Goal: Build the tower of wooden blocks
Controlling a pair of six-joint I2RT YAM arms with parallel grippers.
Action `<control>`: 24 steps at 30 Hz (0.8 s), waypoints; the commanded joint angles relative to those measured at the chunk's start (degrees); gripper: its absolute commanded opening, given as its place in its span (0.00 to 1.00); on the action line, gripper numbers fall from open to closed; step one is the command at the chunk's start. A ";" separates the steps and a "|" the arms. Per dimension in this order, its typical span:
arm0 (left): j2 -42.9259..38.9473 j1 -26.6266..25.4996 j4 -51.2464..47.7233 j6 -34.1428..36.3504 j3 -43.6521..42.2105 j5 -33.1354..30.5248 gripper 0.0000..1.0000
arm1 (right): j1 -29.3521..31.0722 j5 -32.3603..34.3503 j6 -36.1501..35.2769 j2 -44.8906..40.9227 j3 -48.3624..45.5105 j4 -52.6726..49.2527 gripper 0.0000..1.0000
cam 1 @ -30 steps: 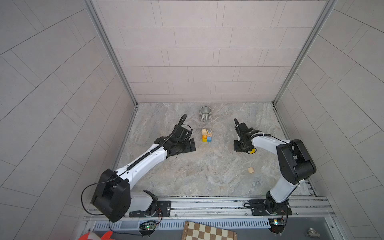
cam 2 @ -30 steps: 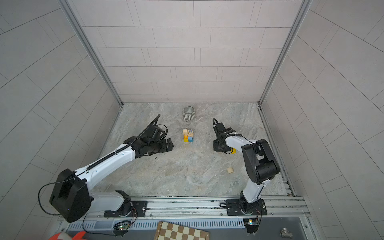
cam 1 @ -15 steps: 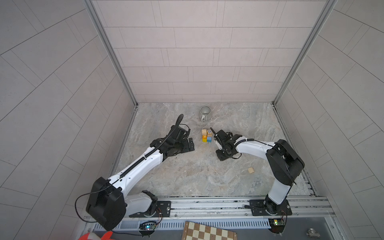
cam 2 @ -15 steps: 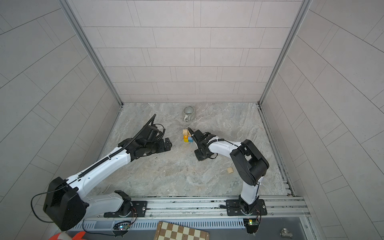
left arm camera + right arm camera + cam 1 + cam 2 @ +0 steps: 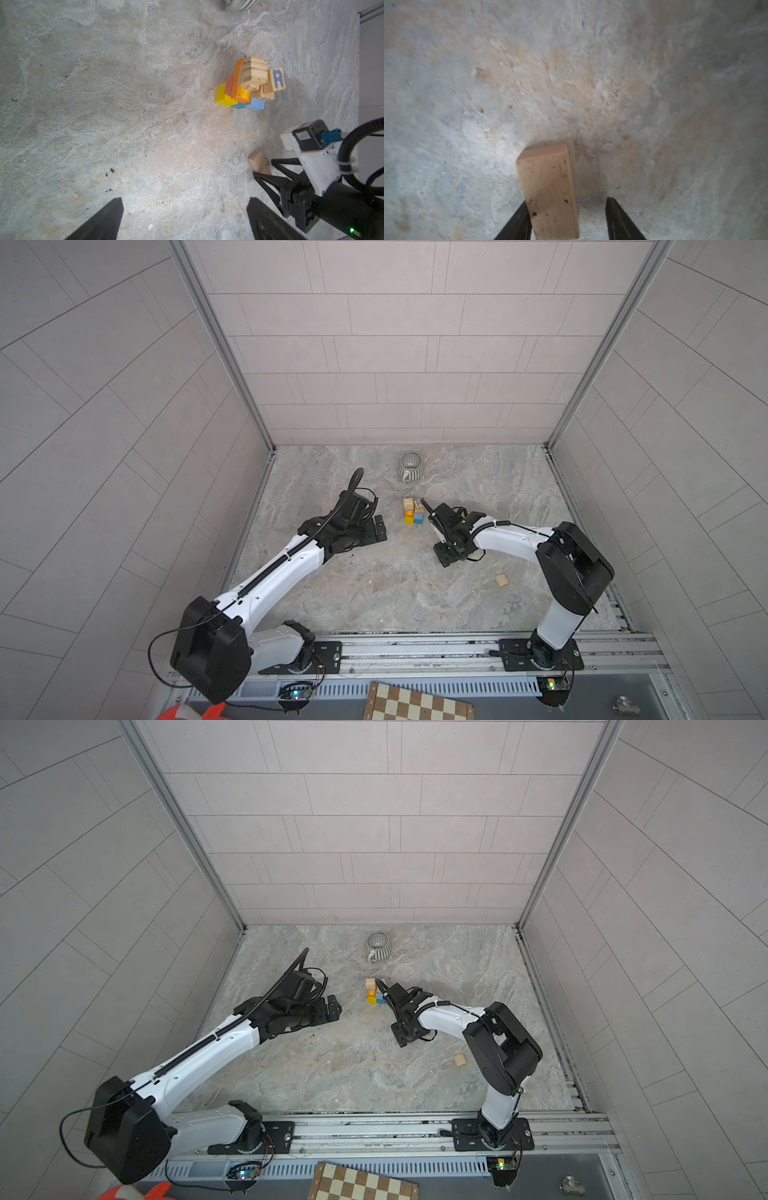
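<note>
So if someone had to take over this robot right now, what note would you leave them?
Left gripper: open, empty, beside the wood block tower.
Right gripper: jaws apart around a plain wood brick, which touches one finger with a gap to the other, so it is not clamped.
Tower: standing mid-table, coloured blocks below, plain cube and R block topmost.
Done: several blocks stacked.
Left: add the brick and the loose plain wood piece lying by the right arm.
</note>
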 commanded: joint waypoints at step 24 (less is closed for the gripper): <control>15.86 -15.75 -13.17 44.19 24.53 8.81 1.00 | -22.69 -9.80 10.92 -38.43 -21.12 15.45 0.61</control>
